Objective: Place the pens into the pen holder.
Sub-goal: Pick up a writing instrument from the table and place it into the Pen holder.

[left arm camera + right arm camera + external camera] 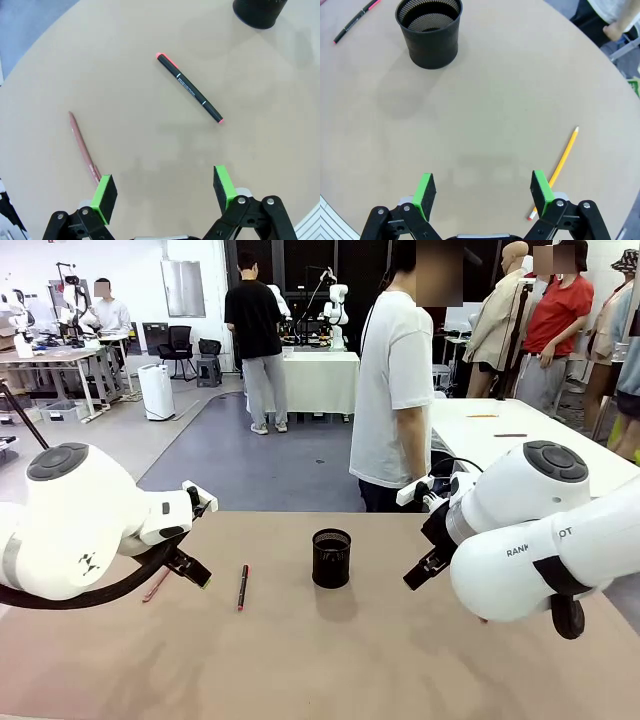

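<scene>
Left end effector [164, 189] and right end effector [484, 191] hang open over the tan counter [330, 670]. The pen holder [331, 558] stands upright between the black pen [242, 587] and the yellow pencil [562, 164]. Pink pencil's [81, 145] end hides behind a green pad [105, 192].

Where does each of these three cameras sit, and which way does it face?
Front: between the arms, facing across the table at the person; both arms show.
Left wrist: on that arm, looks down past the open left pincer at a black pen and pink pencil.
Right wrist: on that arm, looks down past the open right pincer at a cup and yellow pencil.
Both wrist views share the cup and black pen.
</scene>
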Tool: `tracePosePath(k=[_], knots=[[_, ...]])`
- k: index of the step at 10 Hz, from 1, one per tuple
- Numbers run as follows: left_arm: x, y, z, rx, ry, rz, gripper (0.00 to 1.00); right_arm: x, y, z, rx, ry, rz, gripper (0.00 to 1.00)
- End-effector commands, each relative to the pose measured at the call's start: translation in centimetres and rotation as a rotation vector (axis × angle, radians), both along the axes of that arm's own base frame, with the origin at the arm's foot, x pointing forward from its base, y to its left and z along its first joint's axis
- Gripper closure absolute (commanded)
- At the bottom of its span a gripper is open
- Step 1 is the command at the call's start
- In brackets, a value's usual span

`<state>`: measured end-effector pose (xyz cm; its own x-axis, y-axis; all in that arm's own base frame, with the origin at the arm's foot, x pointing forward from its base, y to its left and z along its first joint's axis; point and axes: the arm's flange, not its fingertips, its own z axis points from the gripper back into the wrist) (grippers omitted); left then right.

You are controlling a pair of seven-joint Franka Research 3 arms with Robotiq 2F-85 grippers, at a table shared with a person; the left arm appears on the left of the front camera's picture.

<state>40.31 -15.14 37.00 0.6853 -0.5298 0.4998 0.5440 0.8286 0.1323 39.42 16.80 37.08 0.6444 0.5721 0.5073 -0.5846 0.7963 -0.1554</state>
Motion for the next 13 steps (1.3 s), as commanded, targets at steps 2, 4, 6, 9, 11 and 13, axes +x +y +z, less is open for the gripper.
tracePosePath(k=[2,4,6,9,11,13], knots=[[0.0,0.0,0.0,0.0,0.0,0.0,0.0,0.0,0.0,0.0,0.0,0.0,0.0,0.0],[0.0,0.0,0.0,0.0,0.0,0.0,0.0,0.0,0.0,0.0,0.0,0.0,0.0,0.0],[0.0,0.0,0.0,0.0,0.0,0.0,0.0,0.0,0.0,0.0,0.0,0.0,0.0,0.0],[0.0,0.0,0.0,0.0,0.0,0.0,0.0,0.0,0.0,0.0,0.0,0.0,0.0,0.0],[-0.1,-1.0,0.4,0.015,0.086,-0.049,0.0,0.0,0.2,0.3,0.026,0.029,0.03,0.0],[-0.3,-1.7,1.6,-0.004,0.205,-0.137,0.0,0.0,1.1,1.0,0.078,0.097,0.108,0.0]])
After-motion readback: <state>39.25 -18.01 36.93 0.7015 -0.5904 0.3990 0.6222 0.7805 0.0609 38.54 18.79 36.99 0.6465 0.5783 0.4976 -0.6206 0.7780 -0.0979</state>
